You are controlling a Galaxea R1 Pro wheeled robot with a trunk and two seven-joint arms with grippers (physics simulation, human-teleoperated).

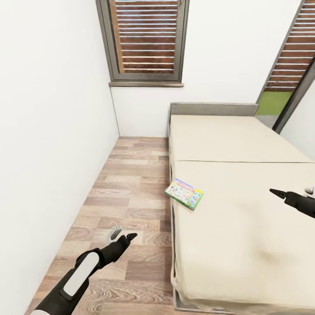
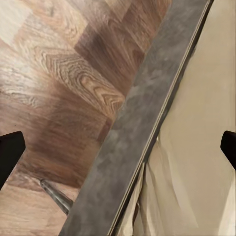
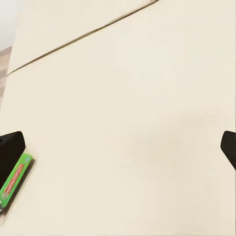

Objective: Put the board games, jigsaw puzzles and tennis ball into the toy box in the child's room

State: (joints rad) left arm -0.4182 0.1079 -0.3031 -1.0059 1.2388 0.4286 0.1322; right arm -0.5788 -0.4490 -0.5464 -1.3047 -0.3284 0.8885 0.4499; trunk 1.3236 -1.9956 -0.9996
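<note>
One Monopoly box point(image 1: 184, 193) is lying flat on the bed point(image 1: 236, 227), right at the mattress's left edge with a corner hanging slightly over the side, and nothing is touching it. In the right wrist view its green edge point(image 3: 14, 181) is peeking in beside one dark fingertip. The right gripper point(image 1: 280, 194) is hovering over the beige cover, well apart from the box, and its fingers point(image 3: 11, 150) are standing wide with only bare mattress between them. The left gripper point(image 1: 124, 238) is hanging over the wood-plank floor point(image 1: 131, 188) just beside the bed; its fingers point(image 2: 9, 151) are spread wide too, holding nothing, and the grey bed frame point(image 2: 137, 132) is running between them in its wrist view. Beyond the low grey headboard point(image 1: 213, 109), a slatted window shutter point(image 1: 146, 37) is sitting in the white wall point(image 1: 52, 109).
</note>
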